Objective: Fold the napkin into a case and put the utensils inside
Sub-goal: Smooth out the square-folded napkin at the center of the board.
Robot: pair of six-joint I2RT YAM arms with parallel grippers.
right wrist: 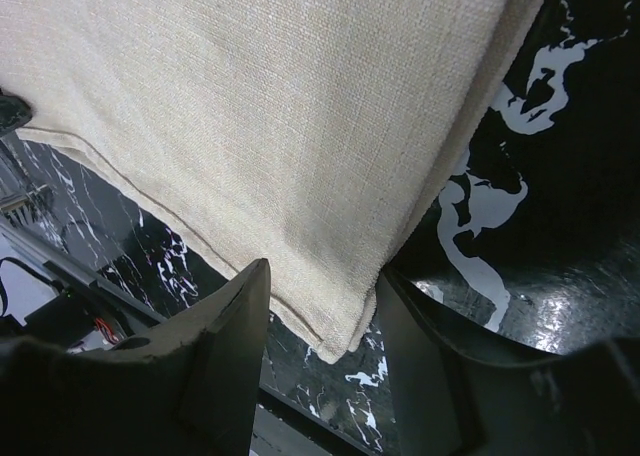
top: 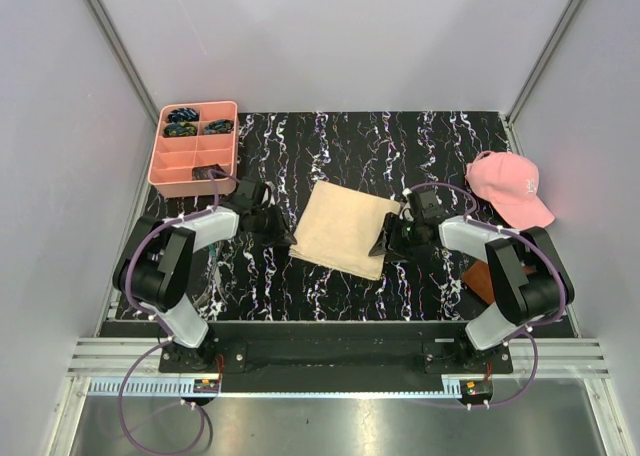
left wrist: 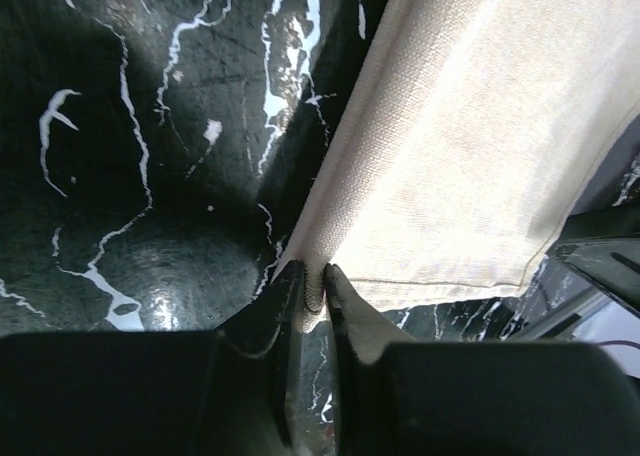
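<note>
The largest thing is the black worktop [top: 400,146] with white veins, by which everything else is carried. In its middle the beige napkin [top: 345,226] is laid, a little turned, between the two arms. At the far left corner a pink tray [top: 172,158] with several compartments is placed, and at the right edge a pink cap [top: 508,186] is seen, well apart from the napkin. A brown square [top: 482,276] is partly hidden under the right arm.

The left gripper [top: 283,238] is brought down to the near left corner of the napkin. In the left wrist view the gripper [left wrist: 315,286] is seen closed on the cloth: the edge of the napkin [left wrist: 470,146] is pinched between the two fingers, and the worktop [left wrist: 130,126] is dark beside it.

The right gripper [top: 385,244] is held at the right side of the napkin. In the right wrist view this gripper [right wrist: 320,306] is seen with its fingers apart, and a hemmed corner of the napkin [right wrist: 250,126] is found between them, not squeezed. The worktop [right wrist: 560,176] is visible just beside this corner.

Small blue-green items [top: 183,116] are kept in the far compartments of the tray.
</note>
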